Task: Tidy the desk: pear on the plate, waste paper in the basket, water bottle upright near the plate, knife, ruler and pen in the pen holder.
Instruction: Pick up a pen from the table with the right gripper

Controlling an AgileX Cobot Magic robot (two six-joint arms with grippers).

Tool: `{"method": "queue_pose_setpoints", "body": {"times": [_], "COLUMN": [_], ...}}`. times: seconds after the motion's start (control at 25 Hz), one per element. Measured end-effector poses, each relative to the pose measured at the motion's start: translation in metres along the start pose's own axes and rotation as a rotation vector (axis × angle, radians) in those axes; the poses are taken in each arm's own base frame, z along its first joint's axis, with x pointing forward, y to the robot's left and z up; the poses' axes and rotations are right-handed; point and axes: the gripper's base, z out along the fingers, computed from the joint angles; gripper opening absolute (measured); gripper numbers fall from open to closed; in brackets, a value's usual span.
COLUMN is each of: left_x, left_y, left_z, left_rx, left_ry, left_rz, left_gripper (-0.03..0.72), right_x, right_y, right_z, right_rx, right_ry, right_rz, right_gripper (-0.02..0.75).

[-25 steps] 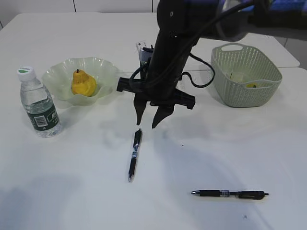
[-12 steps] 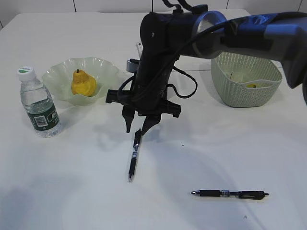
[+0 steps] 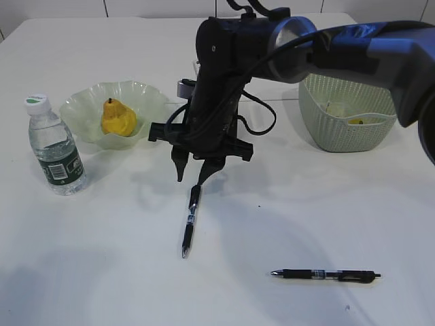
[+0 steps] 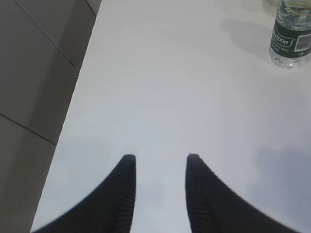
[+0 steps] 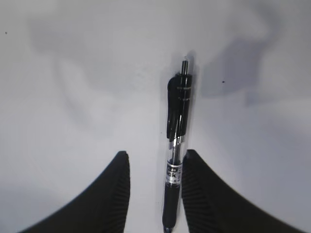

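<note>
White tabletop (image 3: 306,224) carries everything. Right gripper (image 3: 191,172) hangs over the near pen (image 3: 190,221), jaws apart astride its barrel, not clamped. Left of that pen stand the bottle (image 3: 54,146) and the plate (image 3: 81,112) holding the pear (image 3: 117,117); right of it lie the basket (image 3: 348,105) and a second pen (image 3: 326,275). Left gripper (image 4: 158,162) hovers jaws apart, empty.

Bare table (image 3: 122,272) lies open around the near pen (image 3: 191,221); the second pen (image 3: 326,275) lies well apart to the near right. The bottle (image 3: 54,146) and plate (image 3: 115,112) stand far left, the basket (image 3: 346,105) far right, apparently clear of any approach
</note>
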Motion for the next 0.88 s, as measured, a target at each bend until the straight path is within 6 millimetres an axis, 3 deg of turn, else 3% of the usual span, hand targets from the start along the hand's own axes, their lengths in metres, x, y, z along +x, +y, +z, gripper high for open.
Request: {"method": "queue_pose_setpoints", "body": {"times": [0.28, 0.56, 0.88], "left_x": [0.0, 0.0, 0.0], "left_y": [0.0, 0.0, 0.0], "left_z": [0.0, 0.0, 0.0], "left_rx": [0.0, 0.0, 0.0], "left_ry": [0.0, 0.001, 0.001], "left_rz": [0.0, 0.0, 0.0], "left_gripper": [0.239, 0.239, 0.239], "right_x": [-0.005, -0.007, -0.008], "right_y": [0.0, -0.003, 0.009], "right_z": [-0.003, -0.003, -0.003], "right_rx": [0.013, 0.044, -0.076], "right_ry": [-0.049, -0.074, -0.088], "right_rz": [-0.022, -0.041, 0.005], "right_gripper": [0.304, 0.373, 0.377]}}
